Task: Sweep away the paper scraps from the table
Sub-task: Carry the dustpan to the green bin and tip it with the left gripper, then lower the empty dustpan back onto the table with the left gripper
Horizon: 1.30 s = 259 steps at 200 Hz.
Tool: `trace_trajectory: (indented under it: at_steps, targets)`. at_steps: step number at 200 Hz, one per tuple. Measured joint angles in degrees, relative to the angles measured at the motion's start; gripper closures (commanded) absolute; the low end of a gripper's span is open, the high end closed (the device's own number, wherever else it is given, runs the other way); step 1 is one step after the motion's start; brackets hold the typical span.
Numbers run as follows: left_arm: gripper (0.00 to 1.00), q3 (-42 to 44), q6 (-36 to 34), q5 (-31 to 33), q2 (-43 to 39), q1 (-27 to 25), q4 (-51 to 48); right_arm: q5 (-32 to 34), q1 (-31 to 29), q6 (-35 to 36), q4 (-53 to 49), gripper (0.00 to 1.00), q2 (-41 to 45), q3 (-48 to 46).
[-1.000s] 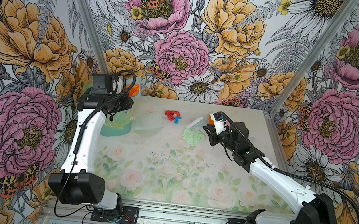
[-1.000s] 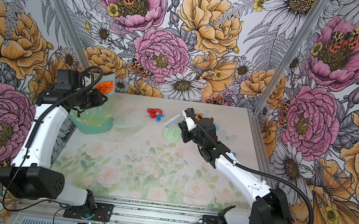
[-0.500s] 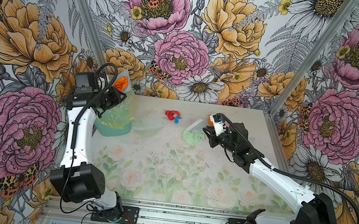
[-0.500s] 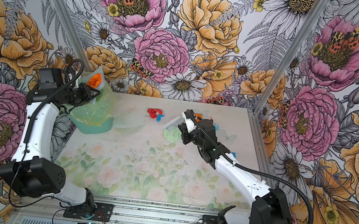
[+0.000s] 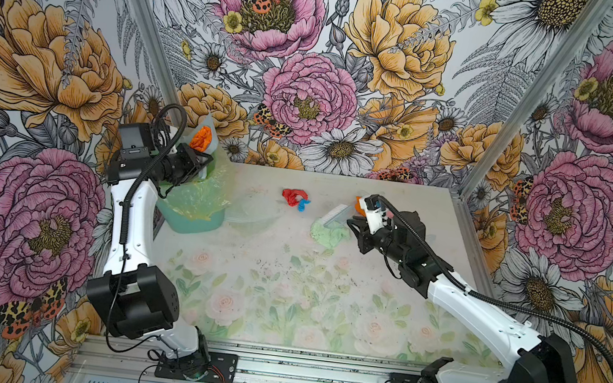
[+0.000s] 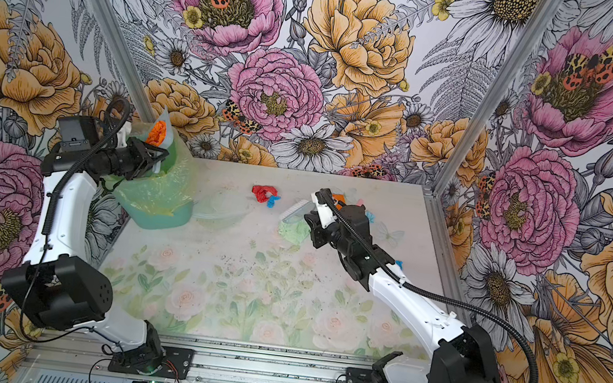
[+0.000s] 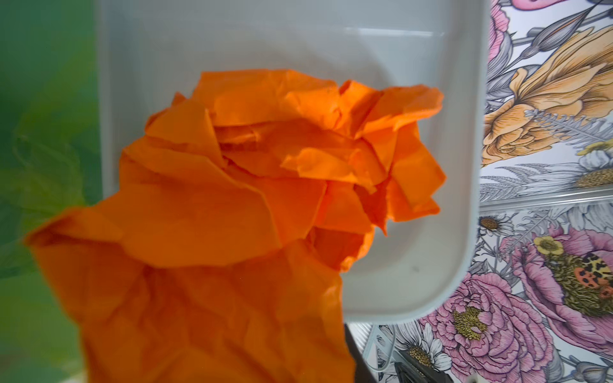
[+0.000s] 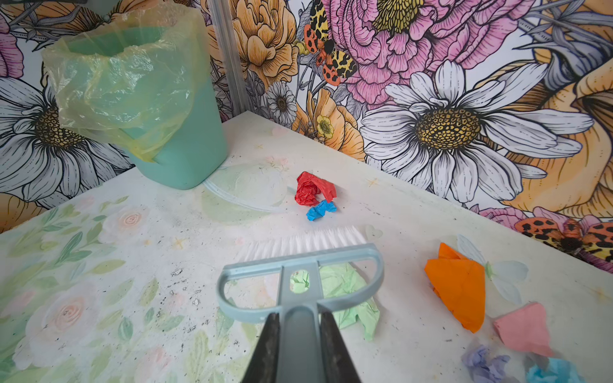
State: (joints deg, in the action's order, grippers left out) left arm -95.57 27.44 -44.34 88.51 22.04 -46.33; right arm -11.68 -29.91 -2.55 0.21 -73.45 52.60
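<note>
L gripper [image 5: 199, 161]: clenched on grey-blue plastic dustpan [image 7: 298, 49], tipped over yellow-lined teal bin [image 5: 195, 212] so crumpled orange wad [image 7: 248, 199] prob. slides in. R gripper [image 8: 300, 331]: clamps your white-bristled grey hand brush [image 8: 300, 265] over pale-green wad [image 8: 348, 298]; other paper scraps [image 8: 311, 189] lie on floral-print table [image 8: 99, 252].

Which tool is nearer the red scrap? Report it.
Right. The right tool holds the brush a short way right of the red scrap; the left tool holds the dustpan over the bin, farther off.
</note>
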Motion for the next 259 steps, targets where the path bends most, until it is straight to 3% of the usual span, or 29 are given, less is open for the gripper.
trace_trajectory:
  at_steps: [103,161,187,259]
  targets:
    - [1.00,5.0,8.5,-8.7,0.0,1.1,7.4,-0.2,0.3,0.0,0.0,1.00,1.8,-1.4]
    - [1.00,13.3,25.9,-14.0,-0.5,1.2,26.8,-0.2,0.3,0.0,0.0,1.00,1.8,-1.4]
    - [1.00,13.9,30.6,-14.9,-0.5,1.6,31.7,-0.2,0.3,0.0,0.0,1.00,1.8,-1.4]
    - [1.00,13.9,34.2,-16.0,-1.1,2.6,36.1,-0.4,0.3,0.0,0.0,1.00,1.7,-1.4]
